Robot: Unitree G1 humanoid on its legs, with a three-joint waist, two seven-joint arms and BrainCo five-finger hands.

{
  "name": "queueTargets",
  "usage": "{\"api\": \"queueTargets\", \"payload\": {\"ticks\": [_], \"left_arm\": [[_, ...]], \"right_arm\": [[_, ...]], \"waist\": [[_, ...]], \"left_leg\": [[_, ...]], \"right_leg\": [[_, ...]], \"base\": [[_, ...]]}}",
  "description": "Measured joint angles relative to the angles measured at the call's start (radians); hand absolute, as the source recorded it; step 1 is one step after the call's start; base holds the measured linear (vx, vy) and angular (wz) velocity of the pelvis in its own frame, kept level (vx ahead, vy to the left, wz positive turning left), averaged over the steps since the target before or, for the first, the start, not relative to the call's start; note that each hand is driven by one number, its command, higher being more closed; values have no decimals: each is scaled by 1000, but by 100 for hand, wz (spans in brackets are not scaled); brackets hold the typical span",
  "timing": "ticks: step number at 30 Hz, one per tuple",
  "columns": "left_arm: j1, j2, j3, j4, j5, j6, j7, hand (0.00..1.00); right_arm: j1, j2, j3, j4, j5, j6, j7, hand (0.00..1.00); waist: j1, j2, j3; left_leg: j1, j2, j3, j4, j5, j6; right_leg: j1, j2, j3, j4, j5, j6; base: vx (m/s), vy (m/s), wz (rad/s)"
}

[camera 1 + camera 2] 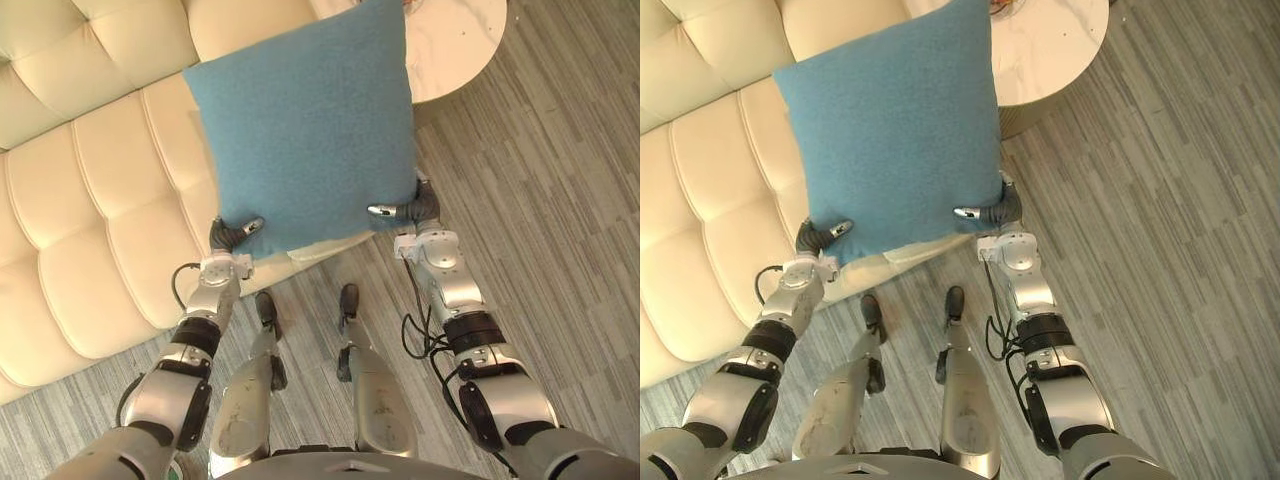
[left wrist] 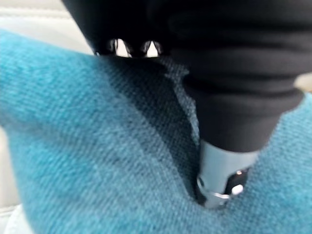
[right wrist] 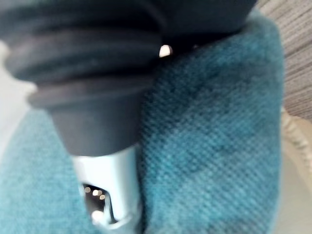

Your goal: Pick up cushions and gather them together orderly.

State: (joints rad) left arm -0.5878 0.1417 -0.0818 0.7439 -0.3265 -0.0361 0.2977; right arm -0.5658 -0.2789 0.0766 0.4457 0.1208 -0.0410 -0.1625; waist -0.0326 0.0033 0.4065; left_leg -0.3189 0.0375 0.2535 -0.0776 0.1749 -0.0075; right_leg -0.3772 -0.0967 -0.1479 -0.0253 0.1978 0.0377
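A square blue cushion is held up in the air in front of the cream sofa, its face turned toward me. My left hand pinches its lower left corner, thumb on the front. My right hand pinches the lower right corner the same way. In the left wrist view the thumb presses into the blue cloth. The right wrist view has the thumb against the blue fabric, with the fingers behind the cushion.
The tufted cream sofa fills the left side, its seat edge just under the cushion. A round white marble table stands at the upper right, close behind the cushion. Grey striped carpet lies open on the right.
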Motion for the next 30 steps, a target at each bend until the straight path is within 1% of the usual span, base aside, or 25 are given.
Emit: {"api": "queueTargets", "payload": {"ticks": [2,5,10,14,15,17,19,20,23,26,28,30], "left_arm": [[2,10,0,-48,-25,-5,6,100],[6,20,0,-90,-30,-12,10,100],[84,27,0,-231,-43,-35,23,100],[202,27,0,-355,-41,-38,21,100],[256,21,0,-411,-40,-38,17,100],[294,14,0,-445,-37,-38,16,100],[376,-5,0,-514,-26,-37,2,100],[420,-12,0,-547,-23,-37,-7,100],[563,-56,-1,-660,-7,-32,-24,100],[668,-83,0,-719,25,-29,-36,100],[752,-104,-1,-790,27,-24,-48,100],[805,-112,-1,-829,27,-23,-50,100]], "right_arm": [[3,0,2,-18,5,-3,0,100],[19,1,6,-55,11,-7,0,100],[99,22,21,-122,32,-21,2,100],[210,51,21,-207,30,-21,9,100],[255,63,20,-244,30,-21,10,100],[289,74,19,-267,29,-20,10,100],[365,88,17,-322,29,-20,15,100],[403,97,14,-347,29,-20,22,100],[521,147,-6,-398,29,-20,31,100],[607,177,-4,-403,28,-20,51,100],[693,192,6,-473,18,-19,57,100],[724,192,28,-504,-20,-17,57,100]], "waist": [[8,0,0],[17,0,0],[27,0,0],[30,1,-2],[26,2,-3],[23,3,-3],[20,5,-9],[20,5,-24],[15,21,-84],[22,37,-147],[23,58,-171],[26,61,-190]], "left_leg": [[0,9,0,0,3,-5],[1,15,0,0,6,-9],[45,25,-5,-1,1,-21],[92,29,-11,-1,-10,-33],[103,29,-18,-1,-12,-35],[114,30,-24,-1,-16,-38],[148,31,-32,-1,-26,-46],[159,31,-34,-1,-29,-45],[201,27,-55,-1,-39,-45],[243,28,-66,-1,-53,-47],[286,27,-90,-1,-62,-48],[308,28,-95,-1,-69,-50]], "right_leg": [[0,9,0,0,1,-4],[3,16,-1,-5,4,-9],[60,25,-7,-30,4,-13],[113,31,-12,-35,-9,-19],[127,31,-18,-35,-15,-18],[142,31,-24,-36,-20,-16],[178,32,-33,-36,-33,-16],[192,33,-35,-36,-39,-15],[243,32,-56,-34,-60,-10],[285,31,-66,-20,-86,-7],[330,26,-91,2,-117,-4],[348,25,-96,18,-135,-7]], "base": [[10,-16,-1],[0,0,0],[45,-25,1],[70,-19,3],[66,-7,11],[59,1,11],[75,8,11],[92,9,11],[113,13,17],[92,14,12],[61,15,28],[33,9,18]]}}
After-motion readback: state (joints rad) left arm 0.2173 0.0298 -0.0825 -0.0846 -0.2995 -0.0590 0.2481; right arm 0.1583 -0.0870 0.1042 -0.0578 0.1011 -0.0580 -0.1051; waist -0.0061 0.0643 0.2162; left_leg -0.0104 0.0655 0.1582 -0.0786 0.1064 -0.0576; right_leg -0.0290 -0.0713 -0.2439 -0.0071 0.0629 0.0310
